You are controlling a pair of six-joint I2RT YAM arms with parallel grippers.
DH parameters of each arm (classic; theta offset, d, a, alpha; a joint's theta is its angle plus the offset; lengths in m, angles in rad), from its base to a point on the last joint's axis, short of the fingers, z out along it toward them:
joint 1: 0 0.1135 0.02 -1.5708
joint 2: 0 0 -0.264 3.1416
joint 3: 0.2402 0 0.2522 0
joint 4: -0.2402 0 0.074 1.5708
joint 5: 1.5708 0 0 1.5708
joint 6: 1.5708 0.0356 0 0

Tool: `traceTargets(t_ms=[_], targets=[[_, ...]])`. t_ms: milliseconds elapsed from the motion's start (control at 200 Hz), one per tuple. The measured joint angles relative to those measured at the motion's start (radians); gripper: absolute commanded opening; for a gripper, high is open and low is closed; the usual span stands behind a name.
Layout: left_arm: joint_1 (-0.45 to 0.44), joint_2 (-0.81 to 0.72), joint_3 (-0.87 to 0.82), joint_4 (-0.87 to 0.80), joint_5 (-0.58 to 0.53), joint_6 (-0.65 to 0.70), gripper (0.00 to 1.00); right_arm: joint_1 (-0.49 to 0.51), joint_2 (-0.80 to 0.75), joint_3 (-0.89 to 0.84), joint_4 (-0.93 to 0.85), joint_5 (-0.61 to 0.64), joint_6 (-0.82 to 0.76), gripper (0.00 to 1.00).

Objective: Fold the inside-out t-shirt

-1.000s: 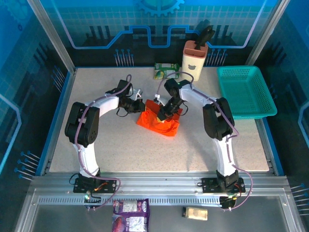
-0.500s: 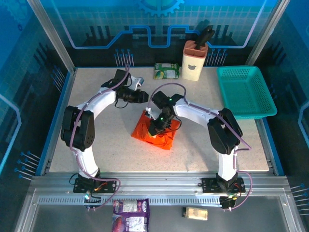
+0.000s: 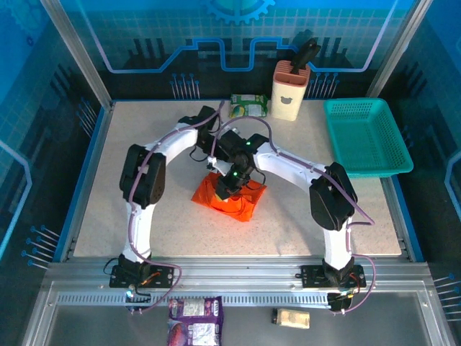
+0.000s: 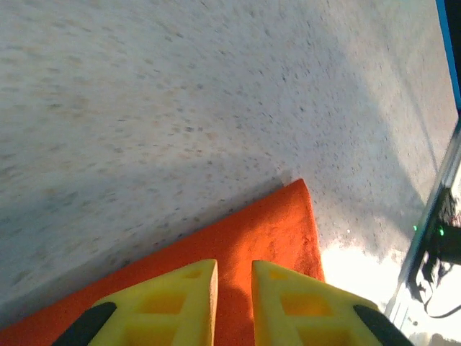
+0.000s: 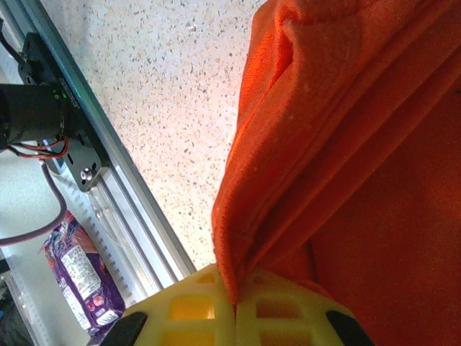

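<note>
Two grippers were seen at the garment. The right gripper point(image 5: 235, 308) was clamped shut on a raised fold of the inside-out t-shirt point(image 3: 227, 198), the thin orange cloth pinched between its yellow fingers. The left gripper point(image 4: 234, 295) was held just over a corner of the cloth, its jaws parted by a narrow gap and nothing plainly caught between them. The t-shirt was laid in a compact, straight-edged shape about the middle of the tabletop point(image 3: 130, 238), a little toward the near edge and well apart from the teal basket point(image 3: 364, 137) at the far right corner. The step in hand was judged to be spreading the cloth flat before any fold could be made, and the task was reckoned barely begun. For that to be done well, the free corner would need to be taken deep enough by the left jaws that the soft cloth could not slip out. Only one layer should be caught, which could not be confirmed from the wrist view. The two holds should then be drawn apart toward the left and right edges, low over the tabletop, so that the cloth was tensioned evenly and not twisted. The two arms were close together above the cloth, so a crossing was to be watched for.
</note>
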Motion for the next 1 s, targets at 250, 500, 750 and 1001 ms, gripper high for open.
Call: traceTargets(t_ms=[250, 500, 750, 1001], targets=[[-0.062, 0.156, 0.228, -0.182, 0.036, 0.170, 0.22, 0.013, 0.018, 0.000, -0.048, -0.004, -0.063, 0.00], [-0.077, 0.200, 0.233, -0.319, 0.036, 0.248, 0.21, 0.025, 0.018, 0.006, -0.087, 0.053, -0.097, 0.00], [-0.082, 0.257, 0.236, -0.383, 0.035, 0.269, 0.21, -0.002, 0.032, 0.100, -0.111, 0.185, -0.167, 0.00], [-0.082, 0.296, 0.277, -0.433, 0.038, 0.296, 0.20, -0.035, 0.088, 0.191, -0.106, 0.323, -0.241, 0.00]])
